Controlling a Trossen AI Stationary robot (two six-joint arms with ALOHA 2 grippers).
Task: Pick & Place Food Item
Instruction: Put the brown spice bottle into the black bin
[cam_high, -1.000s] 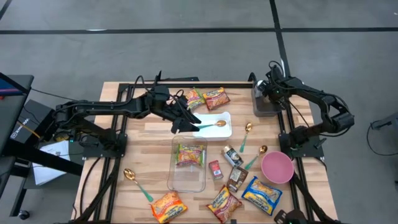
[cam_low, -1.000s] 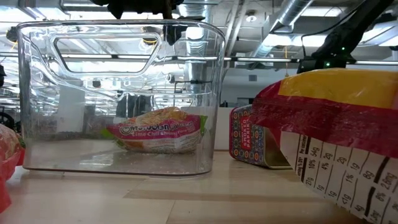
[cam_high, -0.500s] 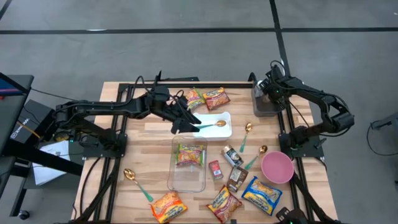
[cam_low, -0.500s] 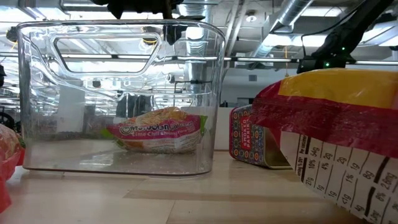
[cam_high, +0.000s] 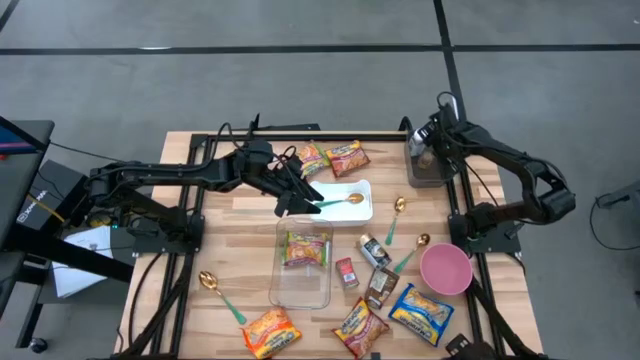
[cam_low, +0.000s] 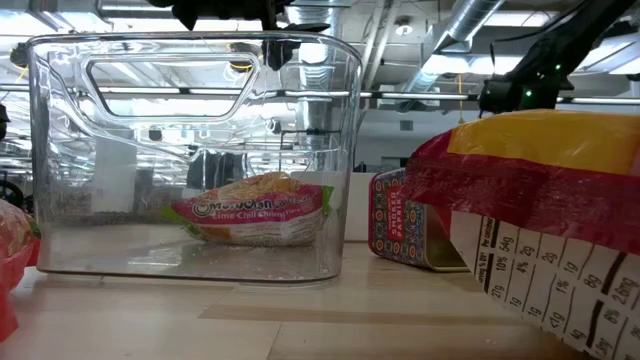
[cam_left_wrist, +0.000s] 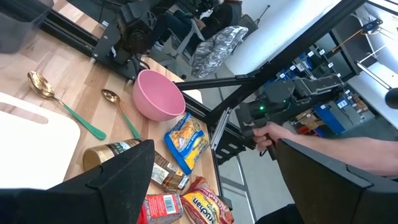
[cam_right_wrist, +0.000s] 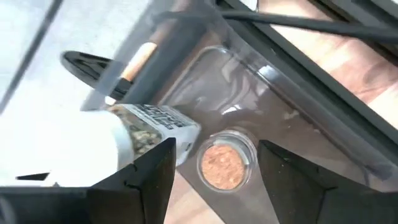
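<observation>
My right gripper (cam_high: 432, 140) hangs open over the grey bin (cam_high: 425, 172) at the table's far right corner, pointing steeply down. In the right wrist view its fingers (cam_right_wrist: 149, 180) stand apart above a cork-lidded jar (cam_right_wrist: 219, 163) and a white labelled bottle (cam_right_wrist: 146, 127), both lying in the bin (cam_right_wrist: 298, 118). My left gripper (cam_high: 297, 197) hovers open over the near left end of the white board (cam_high: 358, 210), nothing between its fingers (cam_left_wrist: 124, 180). A ramen packet (cam_high: 304, 248) lies flat on the floor of the clear container (cam_high: 298, 292).
Packets lie along the near edge (cam_high: 270, 333) (cam_high: 360, 328) (cam_high: 420, 312) and at the far middle (cam_high: 345, 157). A red tin (cam_high: 346, 272), a pink bowl (cam_high: 445, 268) and gold spoons (cam_high: 398, 212) lie right of the container. A person's hand (cam_left_wrist: 267, 134) shows beyond the table.
My right arm has shifted slightly above the grey bin, its wrist turning a little. The left arm, the container and the packets stand as before.
</observation>
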